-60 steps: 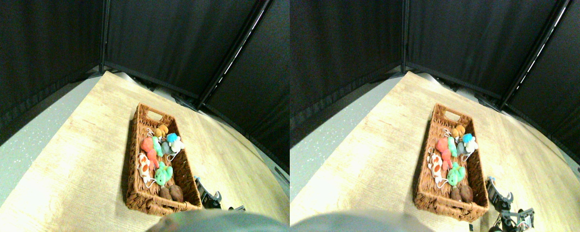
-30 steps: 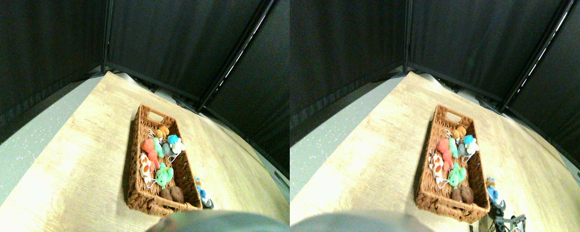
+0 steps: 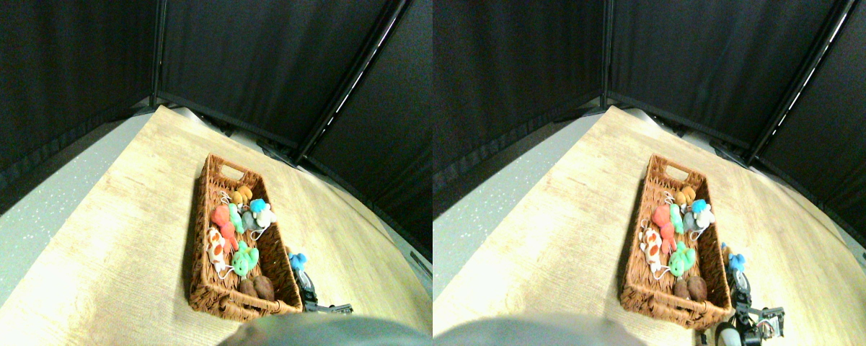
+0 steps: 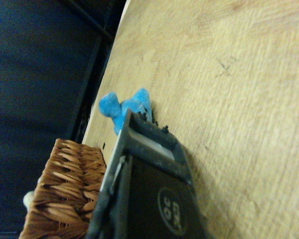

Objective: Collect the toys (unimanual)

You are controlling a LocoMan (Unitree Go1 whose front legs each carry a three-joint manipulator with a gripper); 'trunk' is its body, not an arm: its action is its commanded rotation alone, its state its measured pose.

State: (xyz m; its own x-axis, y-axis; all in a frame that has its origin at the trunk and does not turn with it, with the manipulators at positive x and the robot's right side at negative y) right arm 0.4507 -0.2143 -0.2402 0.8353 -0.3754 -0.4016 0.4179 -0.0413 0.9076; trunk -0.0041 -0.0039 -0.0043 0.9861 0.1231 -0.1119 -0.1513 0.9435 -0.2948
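The black metal tool (image 3: 301, 272) grips a small blue plush toy (image 3: 298, 260) still down at the table beside the long brown wicker basket (image 3: 199, 281), below its rim.

Most of the blue toy (image 4: 123, 107) behind the gripper (image 4: 139, 130); basket (image 4: 65, 191) cut off at the wrist view's edge.

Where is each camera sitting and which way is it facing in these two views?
Stereo pair view: high on the robot, looking forward and down at the basket of toys; the right gripper enters lower right.
Wrist view: behind the right gripper, looking along its dark jaw over the table.
Shared: the blue toy beside the basket.
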